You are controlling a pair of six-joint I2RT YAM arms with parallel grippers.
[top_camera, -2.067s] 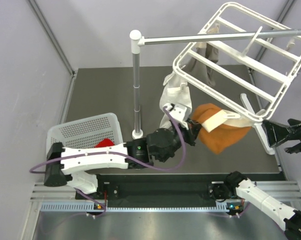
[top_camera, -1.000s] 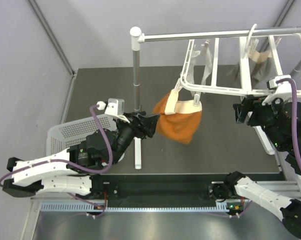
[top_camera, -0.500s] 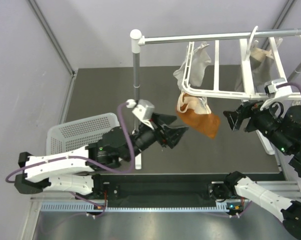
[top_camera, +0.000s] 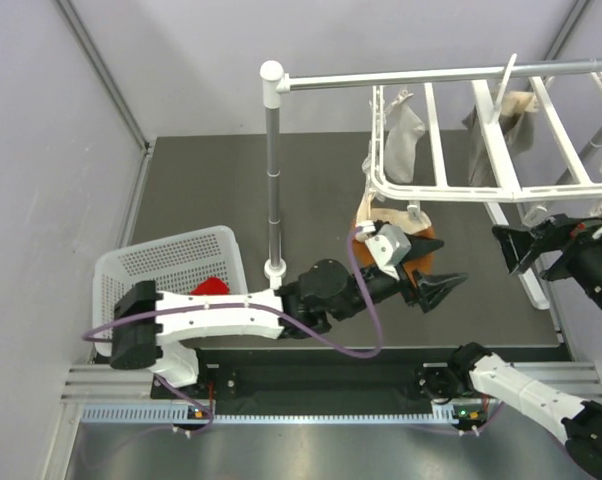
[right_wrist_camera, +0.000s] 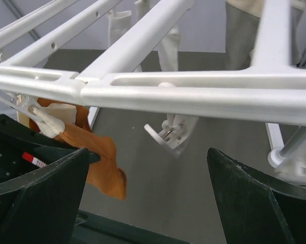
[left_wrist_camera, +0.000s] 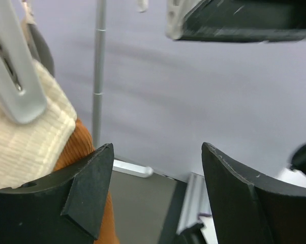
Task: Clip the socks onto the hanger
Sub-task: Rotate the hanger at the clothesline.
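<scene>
The white hanger [top_camera: 461, 185] hangs from the grey rail, with a grey sock [top_camera: 401, 125] and a beige sock [top_camera: 516, 105] dangling from it. An orange sock [top_camera: 413, 240] with a pale cuff is pinned by a clip peg [left_wrist_camera: 16, 71] at the frame's near left corner. My left gripper [top_camera: 439, 290] stands open just right of that sock [left_wrist_camera: 74, 147], nothing between its fingers [left_wrist_camera: 87, 188]. My right gripper [top_camera: 529, 255] is open below the hanger's bar [right_wrist_camera: 193, 94], facing a free clip peg [right_wrist_camera: 171, 134] and the orange sock [right_wrist_camera: 99, 157]. A red sock [top_camera: 209, 286] lies in the basket.
A white perforated basket [top_camera: 166, 260] sits at the near left. The grey pole [top_camera: 273, 160] stands on its base at mid-table and carries the horizontal rail [top_camera: 431, 73]. A white stand leg [top_camera: 526, 280] runs along the right edge.
My left arm has swung right and higher, its gripper now beside the clipped orange sock. My right gripper moved a little to the left and stayed open. The hanger swung.
</scene>
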